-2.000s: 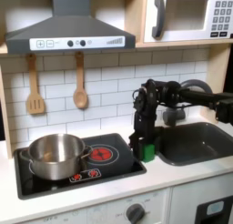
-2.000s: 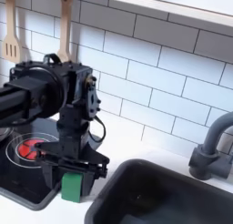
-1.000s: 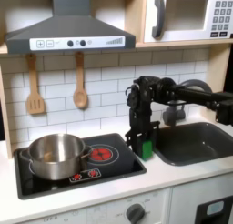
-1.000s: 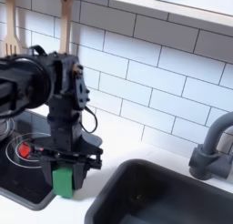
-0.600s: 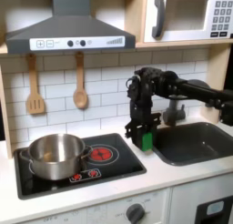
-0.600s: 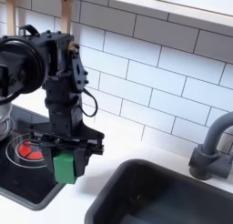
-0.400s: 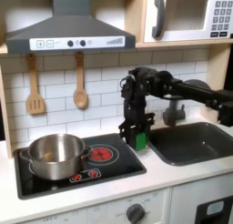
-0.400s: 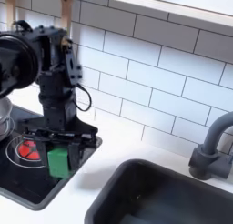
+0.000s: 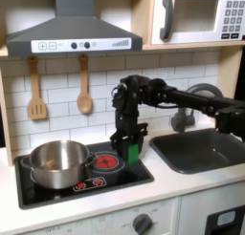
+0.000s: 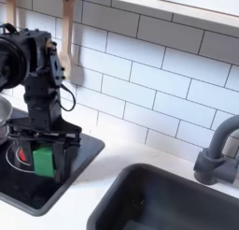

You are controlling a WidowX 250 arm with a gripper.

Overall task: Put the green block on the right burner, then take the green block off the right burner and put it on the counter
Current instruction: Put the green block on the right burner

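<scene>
My gripper (image 9: 128, 155) is shut on the green block (image 9: 133, 152), a small bright green cube held just over the black stove panel. In the first exterior view the block hangs at the right rim of the right burner (image 9: 105, 161), a red ring pattern. The second exterior view has the gripper (image 10: 44, 165) clamping the green block (image 10: 43, 159) from both sides, with the right burner (image 10: 19, 155) partly hidden behind and to the left of it. The off-white counter (image 9: 158, 184) runs between stove and sink, and is also seen in the second exterior view (image 10: 114, 151).
A steel pot (image 9: 57, 162) stands on the left burner. The dark sink basin (image 9: 206, 148) lies at the first exterior view's right, with a grey faucet (image 10: 219, 150) behind it. Two wooden utensils (image 9: 84, 86) hang on the tiled wall.
The gripper has carried the green block leftward from the counter strip beside the sink to over the stove panel by the right burner, staying shut on it.
</scene>
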